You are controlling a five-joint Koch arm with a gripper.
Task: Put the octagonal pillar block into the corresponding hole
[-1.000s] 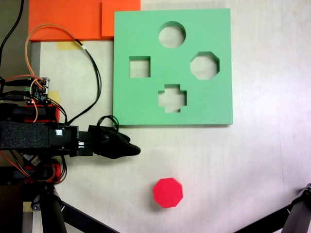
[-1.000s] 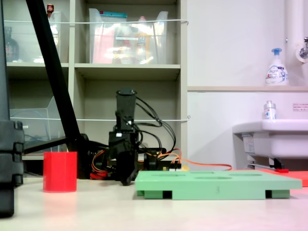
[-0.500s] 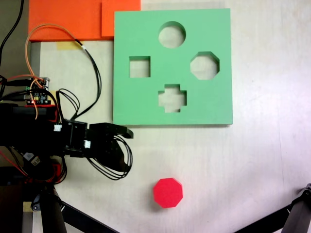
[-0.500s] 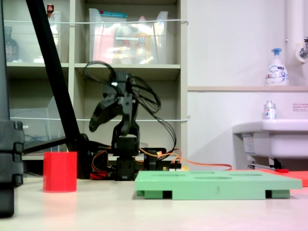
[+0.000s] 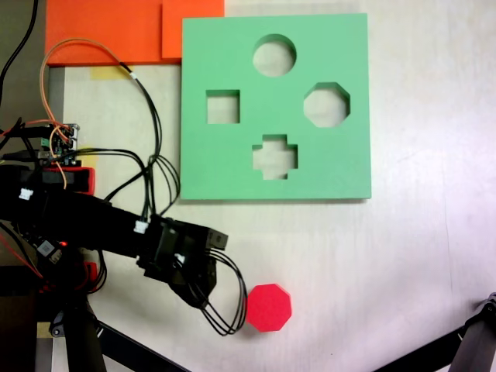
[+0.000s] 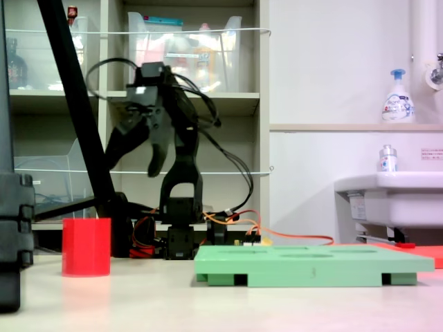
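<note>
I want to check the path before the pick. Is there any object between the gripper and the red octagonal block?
Nothing visible stands between them. In the second exterior view the gripper hangs open, high above the table, with only free air down to the red octagonal block. In the first exterior view, bare table surrounds the block; only the arm's own cables loop beside it.

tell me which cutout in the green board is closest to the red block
The cross-shaped cutout, along the green board's edge facing the red block; the others sit farther back.
</note>
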